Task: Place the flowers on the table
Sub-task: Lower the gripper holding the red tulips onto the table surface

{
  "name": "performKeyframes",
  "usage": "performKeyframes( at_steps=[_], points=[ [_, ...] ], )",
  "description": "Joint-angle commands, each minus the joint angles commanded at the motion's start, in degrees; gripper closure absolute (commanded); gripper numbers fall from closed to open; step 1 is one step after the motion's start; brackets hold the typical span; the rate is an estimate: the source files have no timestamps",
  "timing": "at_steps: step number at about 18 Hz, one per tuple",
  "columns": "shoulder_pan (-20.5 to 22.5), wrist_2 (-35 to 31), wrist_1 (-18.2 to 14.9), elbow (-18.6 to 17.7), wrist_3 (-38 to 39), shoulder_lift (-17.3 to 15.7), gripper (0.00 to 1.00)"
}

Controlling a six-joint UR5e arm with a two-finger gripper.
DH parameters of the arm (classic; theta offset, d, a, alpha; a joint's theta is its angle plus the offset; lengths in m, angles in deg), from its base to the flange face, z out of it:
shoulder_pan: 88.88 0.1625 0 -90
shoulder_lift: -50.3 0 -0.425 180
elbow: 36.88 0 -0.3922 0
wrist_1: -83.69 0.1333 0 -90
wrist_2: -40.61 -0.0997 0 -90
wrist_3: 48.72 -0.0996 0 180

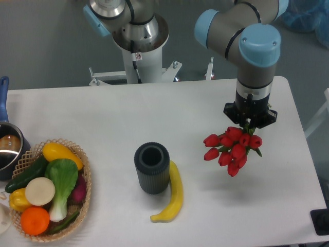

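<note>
Tulips (232,150) held in the air over the right part of the white counter (103,113).

Red buds hang in a tight cluster just under the tool (250,122), with the stems running up into it, so the tool is pinching the bunch by the stems; a shadow falls on the counter below and to the right of the buds. Toward the middle of the counter stands a dark ribbed cylinder vase (152,168), upright with its mouth open, and a yellow banana (173,196) lies touching its right side. At the left edge a wicker basket (85,177) carries vegetables and fruit, and a pot (7,146) with a blue handle sits just behind it.
</note>
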Motion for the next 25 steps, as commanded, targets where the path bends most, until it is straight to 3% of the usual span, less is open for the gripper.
performKeyframes(
  at_steps=[3, 8, 13, 15, 20, 23, 24, 25],
  points=[
    [-0.09, 0.09, 0.00, -0.27, -0.26, 0.18, 0.98],
    [-0.09, 0.00, 0.35, -1.40, 0.09, 3.86, 0.96],
    [-0.17, 0.00, 0.44, -2.72, 0.18, 5.18, 0.95],
    [-0.18, 0.00, 0.35, -2.81, 0.09, 5.80, 0.86],
    [-0.62, 0.18, 0.35, -3.52, -0.09, 6.33, 0.51],
    [-0.62, 0.26, 0.35, -3.60, -0.09, 6.33, 0.40],
    [-0.62, 0.26, 0.44, -3.61, 0.00, 6.33, 0.14],
    [-0.62, 0.09, 0.44, -3.61, 0.17, 6.24, 0.00]
  ],
)
